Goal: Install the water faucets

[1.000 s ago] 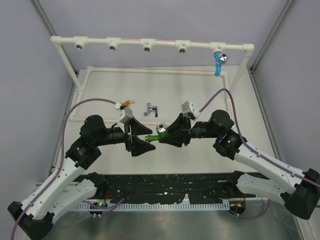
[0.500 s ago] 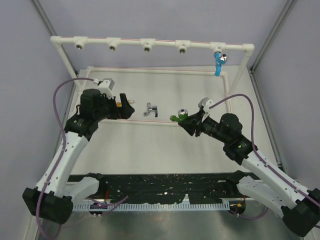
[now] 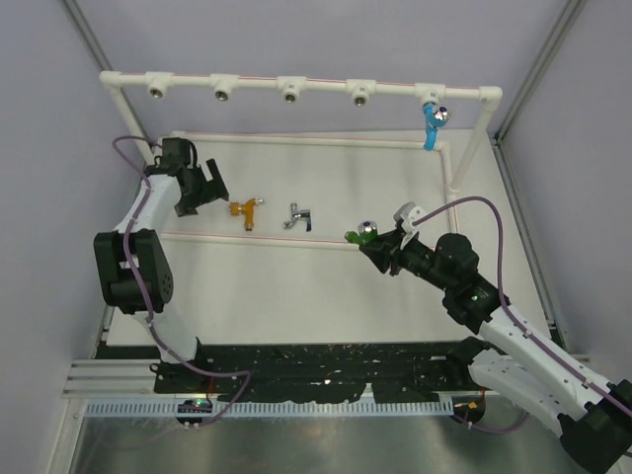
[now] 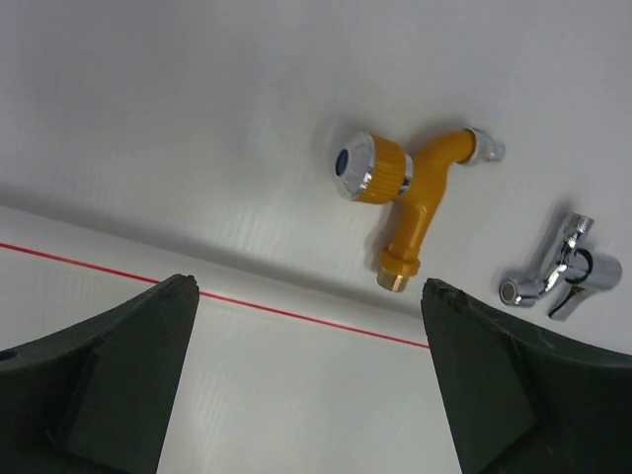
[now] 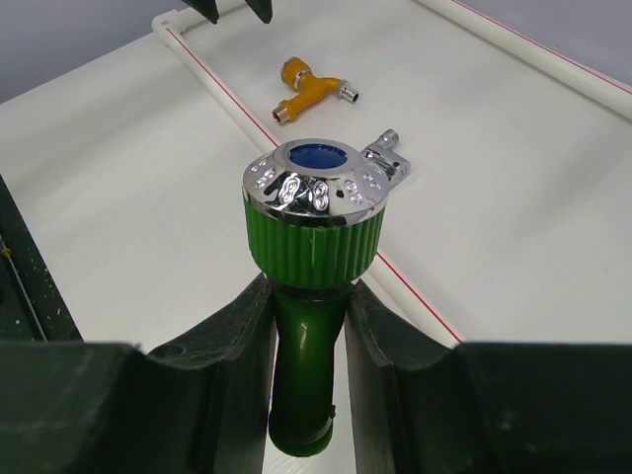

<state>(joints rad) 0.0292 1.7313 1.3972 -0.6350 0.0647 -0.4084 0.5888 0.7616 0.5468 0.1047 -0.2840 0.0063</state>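
Note:
My right gripper [image 3: 372, 246] [image 5: 308, 296] is shut on the green faucet [image 3: 359, 233] [image 5: 314, 237] and holds it by its stem above the table's middle right, chrome cap facing up. At the far left my left gripper [image 3: 209, 186] [image 4: 308, 286] is open and empty, just left of the orange-gold faucet [image 3: 245, 208] [image 4: 410, 188]. That faucet lies on the table. The silver faucet [image 3: 299, 215] [image 4: 563, 276] lies to its right. A blue faucet [image 3: 433, 122] hangs in the rightmost socket of the white pipe frame [image 3: 188, 80].
The frame's top bar carries several open round sockets [image 3: 289, 92] facing the arms. A low white pipe with a red line [image 3: 197, 236] [image 4: 296, 311] runs across the table in front of the loose faucets. Grey walls close in both sides.
The left gripper let go of the green faucet, opened wide and swung back left beside the orange-gold faucet. The right gripper carried the green faucet right and away from the bases.

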